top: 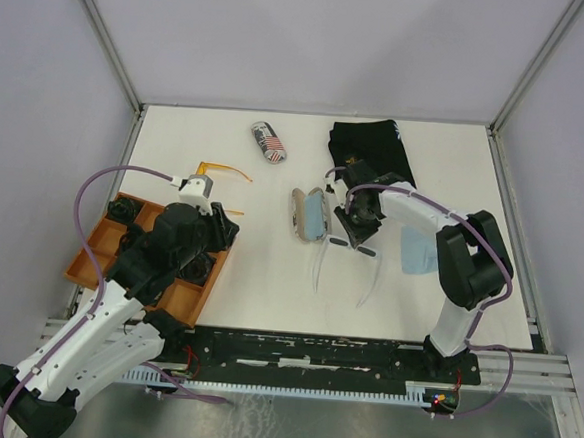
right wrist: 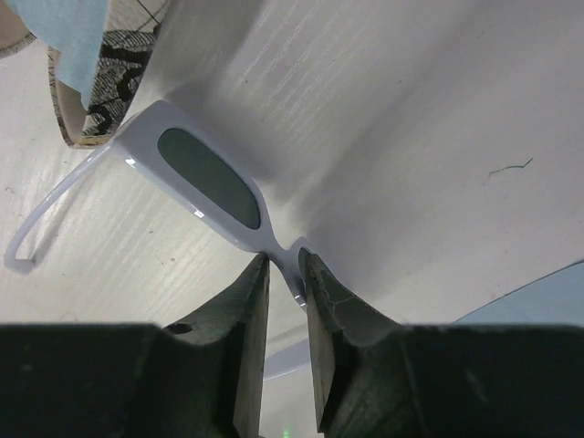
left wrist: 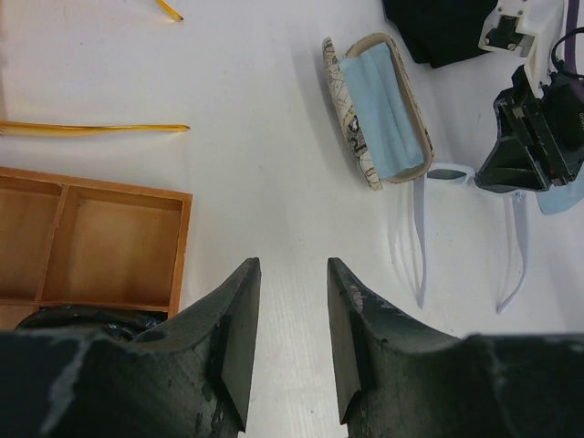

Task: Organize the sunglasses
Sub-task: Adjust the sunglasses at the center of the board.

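The right claw (right wrist: 285, 266) is about to pinch the white sunglasses (right wrist: 205, 178) by the bridge, probably for lifting into the open case (left wrist: 383, 109) alongside; the left claw (left wrist: 292, 266) hangs released.

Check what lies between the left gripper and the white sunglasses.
Nothing but bare white table lies between the left gripper and the white sunglasses. The left wrist view shows this stretch clearly.

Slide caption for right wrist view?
Right gripper about to pinch the white sunglasses at the bridge, beside the open printed case.
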{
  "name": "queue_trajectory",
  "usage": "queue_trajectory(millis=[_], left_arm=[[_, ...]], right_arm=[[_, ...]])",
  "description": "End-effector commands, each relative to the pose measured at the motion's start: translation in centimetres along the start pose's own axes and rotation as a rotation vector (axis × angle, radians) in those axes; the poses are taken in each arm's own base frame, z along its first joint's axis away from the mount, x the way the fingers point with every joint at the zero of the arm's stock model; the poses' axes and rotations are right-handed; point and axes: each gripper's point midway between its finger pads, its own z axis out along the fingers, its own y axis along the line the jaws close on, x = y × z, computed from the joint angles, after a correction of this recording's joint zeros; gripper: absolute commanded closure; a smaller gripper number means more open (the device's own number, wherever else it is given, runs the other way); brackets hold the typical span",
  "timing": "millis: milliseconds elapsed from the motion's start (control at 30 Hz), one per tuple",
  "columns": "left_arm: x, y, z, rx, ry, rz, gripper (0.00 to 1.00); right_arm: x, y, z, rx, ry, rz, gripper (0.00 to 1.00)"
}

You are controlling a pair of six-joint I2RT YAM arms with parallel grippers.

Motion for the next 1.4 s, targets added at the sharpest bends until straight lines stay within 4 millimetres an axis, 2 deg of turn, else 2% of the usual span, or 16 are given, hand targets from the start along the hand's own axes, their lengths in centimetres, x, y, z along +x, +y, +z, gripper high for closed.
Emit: queue_trajectory(millis=[0,267,600,700,933,1367], left_arm=[[-1.5,-0.2,-0.2,0.005,-0.042,0.03,0.58],[-1.4,-0.3,-0.1,0.008,-0.038,0.032,0.58],[-1.3,-0.4,-0.1,0.016,-0.034,0.035,0.58],[-1.3,-0.4,-0.1,0.016,-0.035,0.034,0.58],[-1.3,-0.5,-0.1,0.022,-0.035,0.033,0.59],[-1.3,-0.6,-0.1,0.025,-0.034,0.033,0.58]], right_arm=[[-1.7,0.1,-1.2,-0.012,-0.055,-0.003,0.72],[-0.6,1.1,-2.5,-0.053,-0.049,0.012,0.78],[2.3,2.2,-2.9,-0.071,-0.044,0.134,0.75],[2.0,2.1,-3.3,-0.067,-0.088,0.119,0.69],[0.2,1.3,-4.1,-0.031,-0.129,0.063,0.62],[0.0,1.5,-1.6,-0.07,-0.057,0.019,0.64]])
